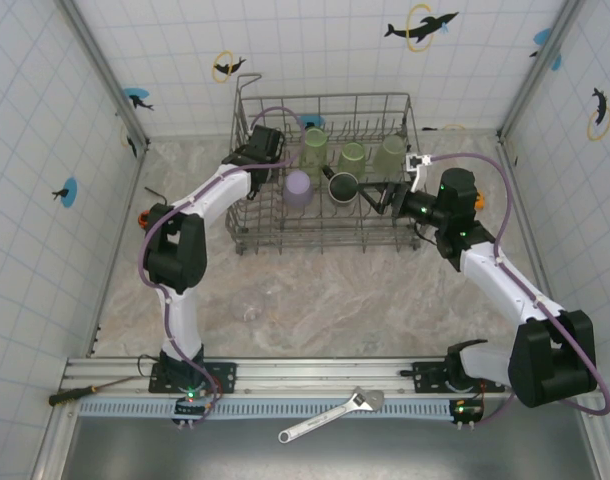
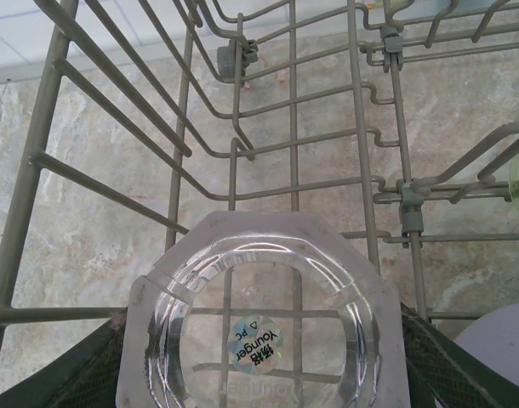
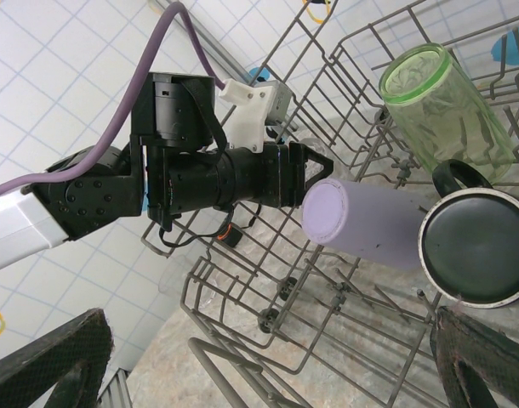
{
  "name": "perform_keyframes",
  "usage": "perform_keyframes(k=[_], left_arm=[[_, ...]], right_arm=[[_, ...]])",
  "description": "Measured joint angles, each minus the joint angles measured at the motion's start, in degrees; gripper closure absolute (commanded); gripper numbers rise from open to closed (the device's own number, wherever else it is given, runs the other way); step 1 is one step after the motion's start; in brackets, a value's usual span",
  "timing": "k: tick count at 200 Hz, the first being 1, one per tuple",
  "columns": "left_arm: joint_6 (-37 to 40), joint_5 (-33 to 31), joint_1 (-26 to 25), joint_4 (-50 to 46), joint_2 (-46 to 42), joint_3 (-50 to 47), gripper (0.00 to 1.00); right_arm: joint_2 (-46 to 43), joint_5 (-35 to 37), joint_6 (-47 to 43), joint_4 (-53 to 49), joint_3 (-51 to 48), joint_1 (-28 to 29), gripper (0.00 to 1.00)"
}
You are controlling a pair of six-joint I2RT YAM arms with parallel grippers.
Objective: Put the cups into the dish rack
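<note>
Left gripper [image 2: 259, 370], jaws partway closed across the clear cup [image 2: 264, 314], holds it with base facing my wrist camera at the left end of the dish rack [image 2: 293, 127]; I judge it light, rigid, slick and breakable, best gripped mid-wall, gently, never by the rim.

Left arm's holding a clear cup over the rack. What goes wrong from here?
1. The clear cup sits in the left jaws over bare wires of the dish rack. Released off a tine, it may tip or wedge.
2. The left arm is close beside the lavender cup. A swing could knock it against the black mug.
</note>
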Motion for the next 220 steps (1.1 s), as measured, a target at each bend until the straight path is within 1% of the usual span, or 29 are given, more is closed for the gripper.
perform_keyframes(k=[7,20,37,69,82,85,114,147,220], left_arm=[[-0.04,-0.02,0.02,0.13,0.02,0.0,0.76],[-0.15,-0.15,0.0,0.37,0.02,-0.17,0.61],[-0.26,-0.42,0.0,1.22,0.02,-0.57,0.44],[-0.48,-1.03,-0.04,2.78,0.02,-1.29,0.3],[-0.39,-1.57,-0.17,3.32,0.02,-1.51,0.23],[-0.26,-1.77,-0.24,3.39,0.04,-1.55,0.2],[0.02,-2.73,-0.66,4.24,0.13,-2.32,0.13],[0.02,-3.56,-0.66,4.96,0.13,-3.06,0.03],[-0.48,-4.33,-0.61,5.53,0.13,-3.3,0.03]], right_arm=[[0.0,0.02,0.02,-0.02,0.0,0.0,0.01],[0.0,0.02,0.0,-0.02,0.0,0.0,0.01],[0.0,0.0,0.02,-0.04,0.0,0.0,0.01],[0.0,0.02,0.2,-0.02,0.0,0.0,0.01],[0.0,0.0,0.24,-0.04,-0.02,0.0,0.01],[0.0,0.02,0.24,-0.02,-0.02,0.0,0.01],[0.0,0.04,0.28,-0.02,-0.22,0.02,0.01],[0.0,0.04,0.42,0.0,-0.22,0.0,0.01],[0.0,0.07,0.66,0.0,-0.22,0.0,0.01]])
